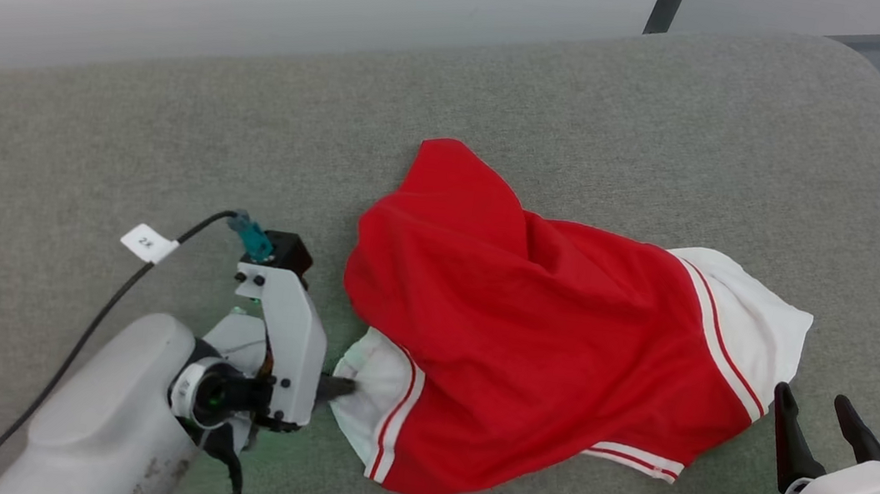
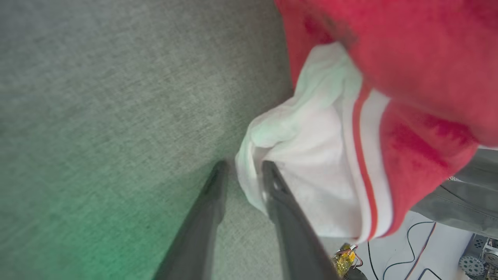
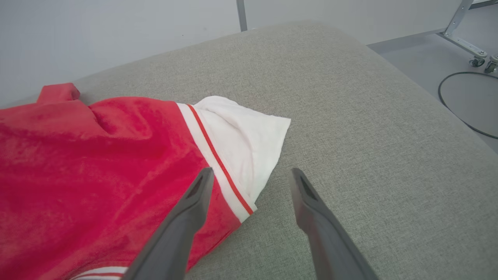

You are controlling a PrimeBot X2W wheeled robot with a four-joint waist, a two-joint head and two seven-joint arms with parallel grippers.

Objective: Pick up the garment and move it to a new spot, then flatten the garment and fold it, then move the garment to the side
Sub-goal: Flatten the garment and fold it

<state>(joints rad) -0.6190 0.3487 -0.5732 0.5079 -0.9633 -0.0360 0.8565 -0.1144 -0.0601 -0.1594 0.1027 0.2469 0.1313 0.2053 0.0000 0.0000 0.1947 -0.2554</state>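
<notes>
Head view: the garment (image 1: 547, 336) lies crumpled on a grey cushion (image 1: 168, 138). Its red body is spread wide, with one white sleeve poking out at its near left end and the other at its right end. The left gripper (image 1: 339, 387) is turned sideways at the garment's left end, and a dark fingertip touches the white sleeve there. A black cable (image 1: 105, 307) with a white tag (image 1: 148, 243) runs away from that arm, left of the garment. The right gripper (image 1: 814, 399) hangs just beyond the garment's right sleeve with its fingers spread, clear of the cloth.

Left wrist view: the garment (image 2: 389, 58) hangs over the cushion (image 2: 78, 97), red above and the white sleeve with its red stripe below. The left gripper (image 2: 243, 167) has its fingers a narrow gap apart, and the sleeve's edge lies between the tips. The picture is blurred, and I cannot tell whether they pinch the cloth or only straddle it.

Right wrist view: the garment (image 3: 97, 163) lies to the left on the cushion (image 3: 350, 116), its white sleeve pointing right. The right gripper (image 3: 252, 173) is wide apart above the garment's sleeve edge. One finger is over the striped trim and the other over bare cushion just right of the garment.
</notes>
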